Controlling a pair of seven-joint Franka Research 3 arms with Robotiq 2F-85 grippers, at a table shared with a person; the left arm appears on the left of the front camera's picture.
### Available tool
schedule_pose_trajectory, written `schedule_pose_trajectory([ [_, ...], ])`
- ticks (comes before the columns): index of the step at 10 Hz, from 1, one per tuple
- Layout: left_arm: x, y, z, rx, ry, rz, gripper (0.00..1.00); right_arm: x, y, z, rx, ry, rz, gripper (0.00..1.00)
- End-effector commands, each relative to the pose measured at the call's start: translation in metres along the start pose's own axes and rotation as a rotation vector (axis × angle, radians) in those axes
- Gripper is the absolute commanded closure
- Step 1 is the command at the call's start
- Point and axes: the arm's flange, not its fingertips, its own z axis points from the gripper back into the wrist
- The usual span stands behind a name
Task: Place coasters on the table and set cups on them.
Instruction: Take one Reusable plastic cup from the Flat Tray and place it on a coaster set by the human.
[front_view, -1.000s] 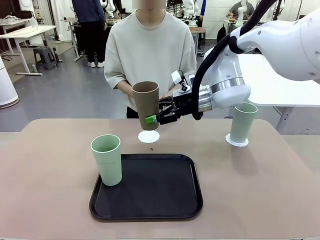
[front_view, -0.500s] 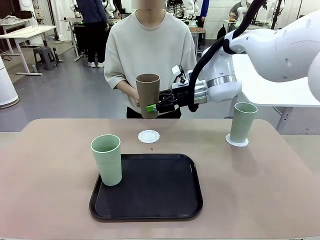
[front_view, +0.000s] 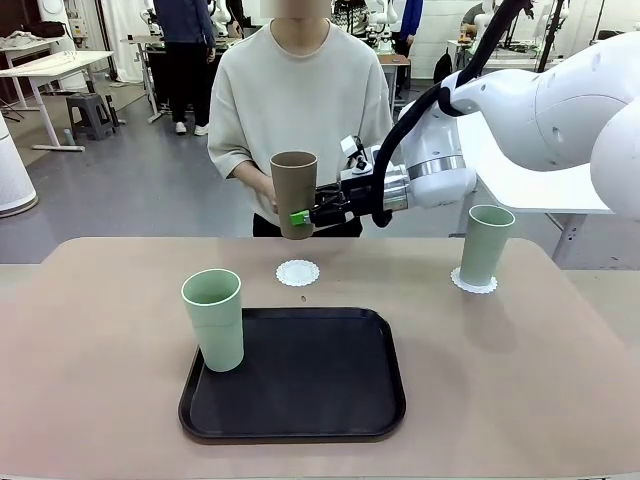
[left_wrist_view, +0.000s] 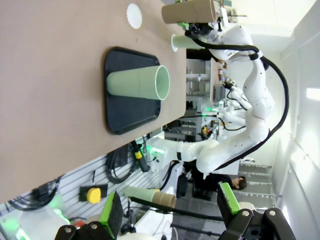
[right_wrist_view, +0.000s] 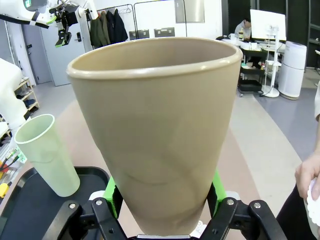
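The tall tapered matte brown cup (front_view: 295, 190) is suspended upright in the air at the far middle of the matte beige-pink table (front_view: 100, 400). It is higher than 1 bare round white scalloped paper coaster (front_view: 297, 272) and does not touch it. The right gripper (front_view: 302, 216) is clamped on the lower part of the brown cup from the side. In the right wrist view its 2 green pads (right_wrist_view: 113, 192) press against opposite walls of the cup near its base. The bare coaster lies flat on the table, just beyond the far edge of the black rounded-square tray (front_view: 320, 385). 1 pale mint green tumbler (front_view: 213, 320) stands upright on the left part of the tray. A 2nd pale mint green tumbler (front_view: 485, 245) stands upright on a 2nd white coaster (front_view: 473, 284) at the far right of the table, well apart from the tray. The left gripper (left_wrist_view: 169, 212) is well apart from the tray and the cups, with its jaws spread wide and nothing between them. A person in a light sweatshirt (front_view: 300, 100) stands at the far side of the table, directly behind the brown cup.
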Motion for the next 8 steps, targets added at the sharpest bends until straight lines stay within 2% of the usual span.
schedule_pose_trajectory([
  [1, -0.001, -0.002, 0.001, -0.012, -0.006, -0.002, 0.0, 0.0, 0.0, 0.0, 0.0, 0.0, 0.004, 0.19],
  [3, -0.001, -0.002, 0.001, -0.012, -0.006, -0.002, 0.0, 0.0, 0.0, 0.0, 0.0, 0.0, 0.0, 0.19],
  [5, -0.001, -0.002, 0.001, -0.012, -0.006, -0.002, 0.0, -0.013, -0.015, 0.002, 0.021, -0.013, 0.024, 0.19],
  [8, -0.001, -0.002, 0.001, -0.012, -0.006, -0.002, 0.0, -0.029, -0.027, -0.003, 0.144, 0.007, 0.078, 0.19],
])
